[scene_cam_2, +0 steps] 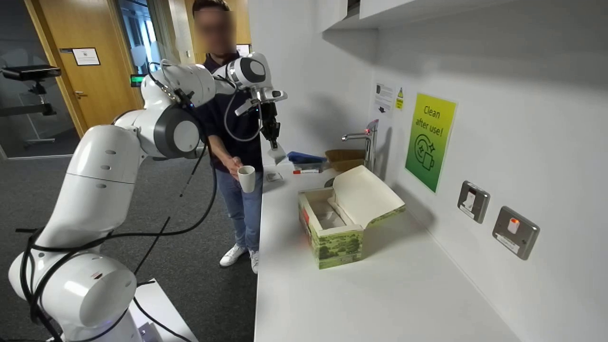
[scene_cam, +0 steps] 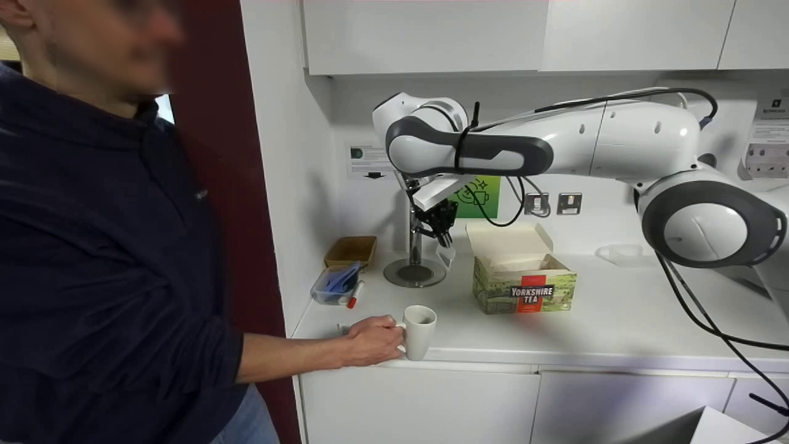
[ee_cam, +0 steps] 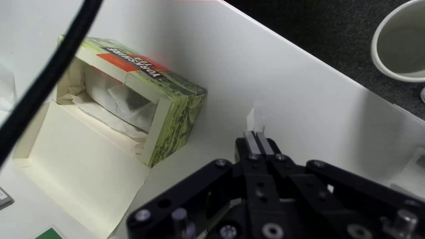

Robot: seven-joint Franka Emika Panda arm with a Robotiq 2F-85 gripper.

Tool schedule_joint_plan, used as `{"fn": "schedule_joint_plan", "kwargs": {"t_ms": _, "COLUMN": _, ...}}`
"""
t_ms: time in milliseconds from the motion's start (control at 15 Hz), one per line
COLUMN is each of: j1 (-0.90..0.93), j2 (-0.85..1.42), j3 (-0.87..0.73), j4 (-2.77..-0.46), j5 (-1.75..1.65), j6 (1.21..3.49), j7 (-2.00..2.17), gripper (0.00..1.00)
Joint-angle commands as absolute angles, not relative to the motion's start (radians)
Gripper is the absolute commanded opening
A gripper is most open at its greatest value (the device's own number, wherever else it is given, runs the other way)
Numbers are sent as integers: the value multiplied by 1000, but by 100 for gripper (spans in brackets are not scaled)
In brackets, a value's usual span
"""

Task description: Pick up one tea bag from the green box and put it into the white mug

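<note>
Jaws pressed together, the gripper [ee_cam: 255,133] pinches a tea bag [scene_cam: 446,255] by an edge, the rest hanging loose over the counter [scene_cam_2: 308,294]. It isn't above the white mug [scene_cam_2: 247,181] yet: a man's hand [scene_cam: 373,341] holds that at its handle, just off the counter's front edge in an exterior view. Were I driving, I'd carry the bag across slowly so it doesn't swing, pause over the mug's mouth, then lower until the loose end dips below the rim before letting go. The green box [scene_cam: 508,296] stands apart, lid up, and looks best left alone.
</note>
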State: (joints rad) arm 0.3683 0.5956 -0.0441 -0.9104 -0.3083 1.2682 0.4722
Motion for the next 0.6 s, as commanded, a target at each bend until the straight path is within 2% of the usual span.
{"fn": "schedule_joint_plan", "kwargs": {"t_ms": 0, "j1": 389, "j2": 595, "j3": -49, "j4": -901, "j5": -339, "j6": 1237, "j7": 453, "gripper": 0}}
{"fn": "schedule_joint_plan", "kwargs": {"t_ms": 533, "j1": 433, "j2": 600, "j3": -48, "j4": -919, "j5": -360, "j6": 1241, "j7": 456, "gripper": 0}}
